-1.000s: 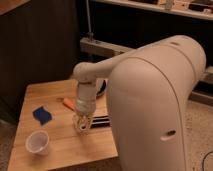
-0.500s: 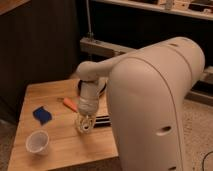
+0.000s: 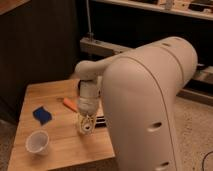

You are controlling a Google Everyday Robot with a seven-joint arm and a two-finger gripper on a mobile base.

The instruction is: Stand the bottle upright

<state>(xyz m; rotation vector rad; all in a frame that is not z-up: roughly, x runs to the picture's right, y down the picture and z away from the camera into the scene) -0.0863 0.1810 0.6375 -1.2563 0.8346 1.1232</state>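
Camera view, the only one: gripper (image 3: 85, 125) points down at an angle toward the wooden table (image 3: 60, 150), tip at or just above the surface, near the table's right side. It sits between the orange marker-like stick (image 3: 69, 104) and a dark bar-like item (image 3: 99, 121) just to its right. Can't tell if the gripper is closed on anything. The bottle can't be separated from the pale gripper tip; my guess is it's right there, in or under the tip. White cup (image 3: 37, 142) and blue sponge-like block (image 3: 42, 115) are well apart on the left. Step looks like grasp/reorient at the bottle. Next move needs a confirmed grip, then rotating it vertical and setting its base flat before release.
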